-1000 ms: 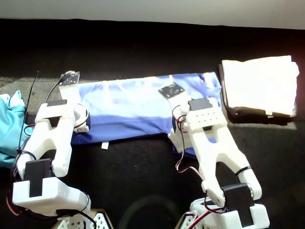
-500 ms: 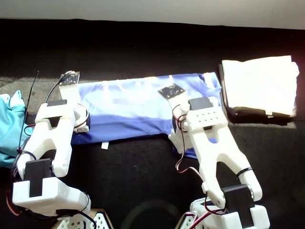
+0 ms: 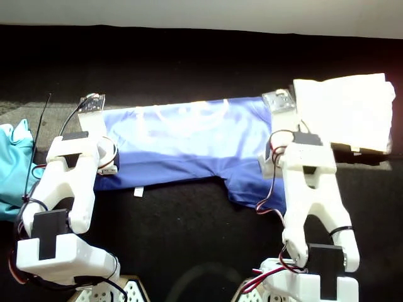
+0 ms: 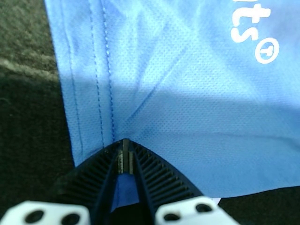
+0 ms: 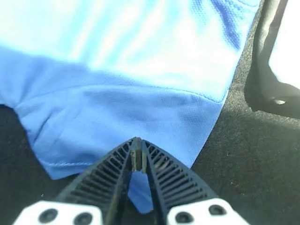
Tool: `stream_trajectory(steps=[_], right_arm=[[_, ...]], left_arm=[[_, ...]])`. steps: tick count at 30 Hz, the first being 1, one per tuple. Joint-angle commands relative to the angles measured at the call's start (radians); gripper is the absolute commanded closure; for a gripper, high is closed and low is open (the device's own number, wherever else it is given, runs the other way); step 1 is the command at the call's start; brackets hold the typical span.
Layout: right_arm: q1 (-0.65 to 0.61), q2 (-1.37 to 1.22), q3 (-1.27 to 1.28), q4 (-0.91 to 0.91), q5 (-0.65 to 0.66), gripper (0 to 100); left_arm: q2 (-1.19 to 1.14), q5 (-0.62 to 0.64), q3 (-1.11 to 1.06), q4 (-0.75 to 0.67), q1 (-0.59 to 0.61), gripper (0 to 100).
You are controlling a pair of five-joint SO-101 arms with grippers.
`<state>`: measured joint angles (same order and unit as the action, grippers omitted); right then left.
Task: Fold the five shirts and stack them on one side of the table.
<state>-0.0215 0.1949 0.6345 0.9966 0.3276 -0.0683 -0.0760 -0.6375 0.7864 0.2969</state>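
Observation:
A blue shirt (image 3: 189,141) lies spread across the middle of the dark table, its far half in sunlight. My left gripper (image 3: 114,166) sits at the shirt's left end. In the left wrist view the left gripper (image 4: 124,158) is shut on a pinch of the blue shirt (image 4: 187,93) near its stitched hem. My right gripper (image 3: 268,165) is at the shirt's right end. In the right wrist view the right gripper (image 5: 136,158) is shut above the blue shirt (image 5: 117,108) close to its near edge.
A folded white shirt (image 3: 343,110) rests on a folded dark shirt (image 3: 324,151) at the back right, just beside the blue shirt's right end; the dark shirt (image 5: 262,84) lies close to the right gripper. A teal shirt (image 3: 12,163) is bunched at the left edge.
The right arm has swung right, from the shirt's middle to its right end, and the blue shirt's right part lies as before. The left arm has stayed put.

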Motion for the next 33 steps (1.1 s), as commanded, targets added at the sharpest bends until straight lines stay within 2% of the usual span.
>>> stream_trajectory(steps=[1,3,6,9,14,20,27,33], right_arm=[[0.018,0.035,0.125,-0.142,-0.003,99.2],[0.035,0.035,0.165,-0.197,0.003,99.2],[0.061,-0.012,0.17,-0.225,0.083,99.2],[0.099,-0.131,0.102,-0.225,0.133,99.2],[0.168,-0.283,-0.053,-0.171,0.138,99.2],[0.16,-0.214,-0.162,-0.053,0.138,99.2],[0.157,-0.062,-0.197,-0.045,0.138,98.8],[0.111,-0.114,-0.24,-0.07,0.135,90.5]], left_arm=[[-0.001,0.011,-0.002,-0.035,0.021,99],[-0.001,0.011,-0.002,-0.035,0.021,99],[-0.001,0.011,-0.002,-0.035,0.021,99],[-0.001,0.011,-0.002,-0.035,0.021,99],[-0.001,0.011,-0.002,-0.035,0.021,99],[-0.001,0.011,-0.002,-0.035,0.021,99],[-0.001,0.011,-0.002,-0.035,0.021,99],[-0.001,0.011,-0.002,-0.035,0.021,99]])
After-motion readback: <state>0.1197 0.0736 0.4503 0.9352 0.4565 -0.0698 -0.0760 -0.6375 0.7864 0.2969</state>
